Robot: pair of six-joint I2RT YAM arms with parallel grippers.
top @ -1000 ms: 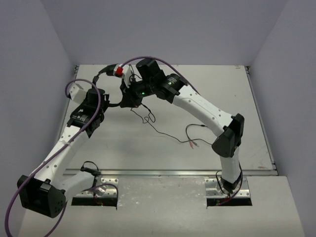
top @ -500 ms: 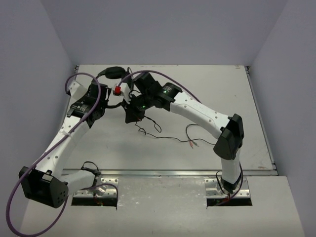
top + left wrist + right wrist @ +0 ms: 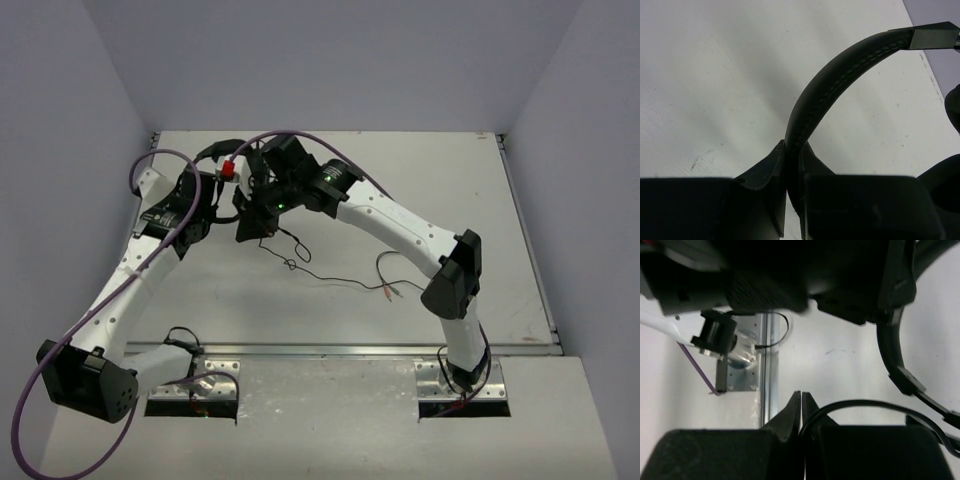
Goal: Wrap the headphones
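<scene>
The headphones [image 3: 222, 148] are black and held off the table at the back left, between the two arms. My left gripper [image 3: 212, 196] is shut on the curved, stitched headband [image 3: 840, 70], which rises from between its fingers [image 3: 771, 165]; an ear cup [image 3: 952, 105] shows at the right edge. My right gripper [image 3: 248, 225] sits just right of it, shut on the thin black cable [image 3: 865, 402], which loops out from between its jaws. The rest of the cable [image 3: 330, 278] trails over the table to the reddish plug tips [image 3: 392, 291].
Purple robot cables [image 3: 160, 160] arch over both wrists. White walls close in the table at the back and sides. A metal rail [image 3: 340, 350] runs along the near edge, with the arm bases [image 3: 460, 375] in front of it.
The right gripper has swung left and down toward the left gripper, dragging the loose cable leftward over the table. The headphones have shifted with the left gripper.
</scene>
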